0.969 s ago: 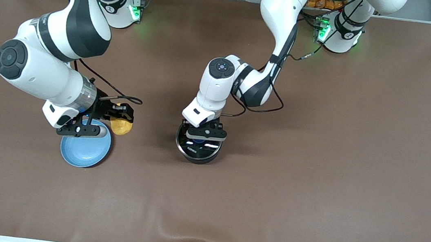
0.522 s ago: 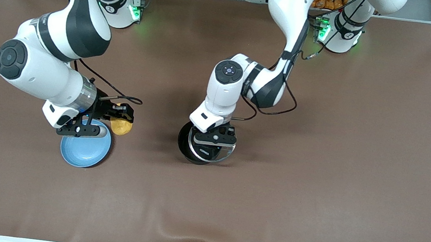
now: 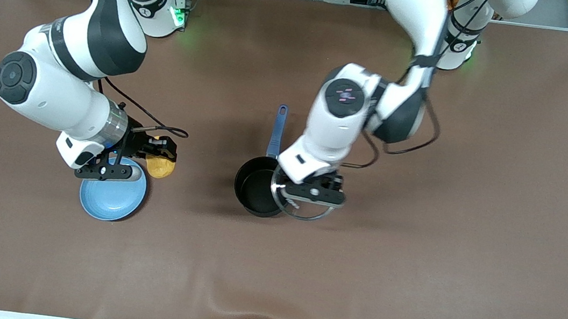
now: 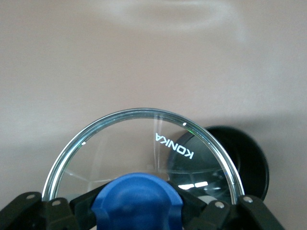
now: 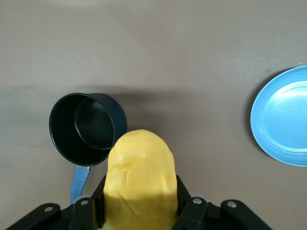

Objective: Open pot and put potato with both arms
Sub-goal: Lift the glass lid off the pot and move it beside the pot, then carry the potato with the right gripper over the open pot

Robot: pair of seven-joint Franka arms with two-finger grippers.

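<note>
Jaws on both arms are clenched on their loads. Left gripper (image 3: 314, 194) is clamped on the blue knob (image 4: 136, 201) of the glass lid (image 3: 305, 208), with the lid lifted clear of the pot (image 3: 256, 192) and held over the pot's rim on the side toward the left arm's end of the table, so it overlaps only that edge. Lid lettering reads "KONKA" through the glass in the left wrist view (seen upside down there).

Right gripper (image 3: 157, 157) grips the potato (image 3: 159, 167) between its fingers (image 5: 93, 206); the potato is yellow-orange and lumpy, and it sticks out past the fingertips. In the front view the held potato sits just beside the rim of the light-blue plate (image 3: 110, 202), on the side toward the pot. It is held clear of the table.

Pot: open, black inside, nothing in it. It stands on the brown table (image 3: 473, 204) near the middle, well apart from the plate and potato. Its long blue handle (image 3: 277, 131) points toward the robots' bases, farther from the front camera than the bowl of the pot.

Plate: flat on the table toward the right arm's end, nothing visible on it, partly covered in the front view by the right wrist assembly. Right wrist view shows pot and plate together (pot open, handle near its rim).
</note>
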